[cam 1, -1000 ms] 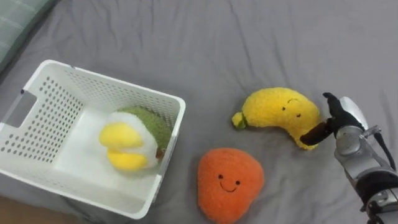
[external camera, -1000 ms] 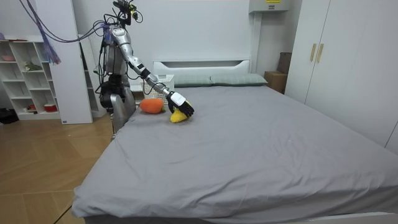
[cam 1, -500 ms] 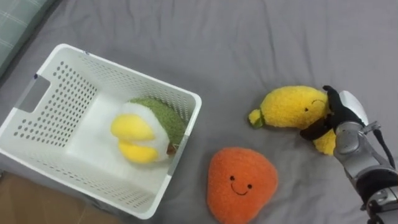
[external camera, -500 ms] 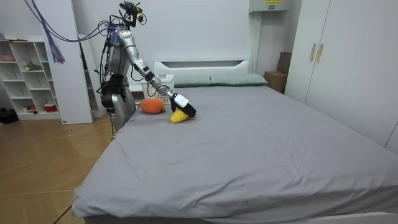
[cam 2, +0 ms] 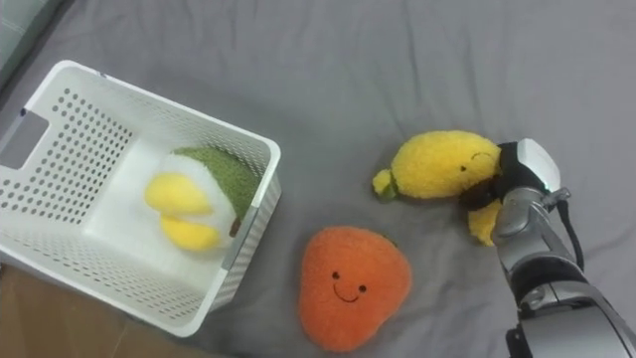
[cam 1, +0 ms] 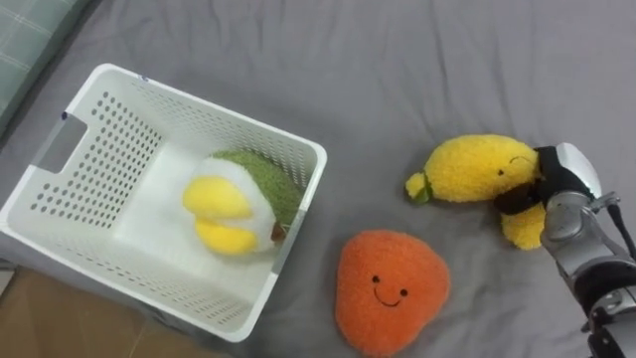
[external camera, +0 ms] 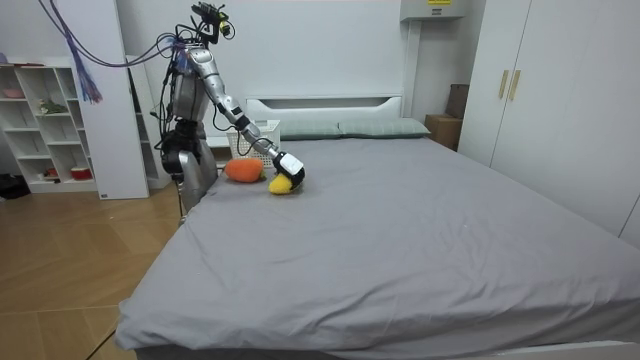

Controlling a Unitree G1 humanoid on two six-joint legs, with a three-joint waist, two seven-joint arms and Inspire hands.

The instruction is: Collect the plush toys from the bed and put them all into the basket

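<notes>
Shelf unit (external camera: 40, 120): white, open cubbies, room view's left.
Wardrobe (external camera: 560, 100): white doors, room view's right.
Pillows (external camera: 340, 128): pale, side by side, below white headboard (external camera: 325, 103).
Floor (external camera: 70, 270): wood.

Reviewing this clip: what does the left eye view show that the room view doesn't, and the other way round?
Left eye view: the inside of the white basket, holding a green, white and yellow plush; the smiling face on the orange plush; the right hand with fingers curled round the yellow banana plush. Room view: the robot standing at the side of the bed near the pillows, shelves behind it, a wardrobe at the room view's right. Both: the right hand on the banana plush, with the orange plush beside it on the grey bed.
</notes>
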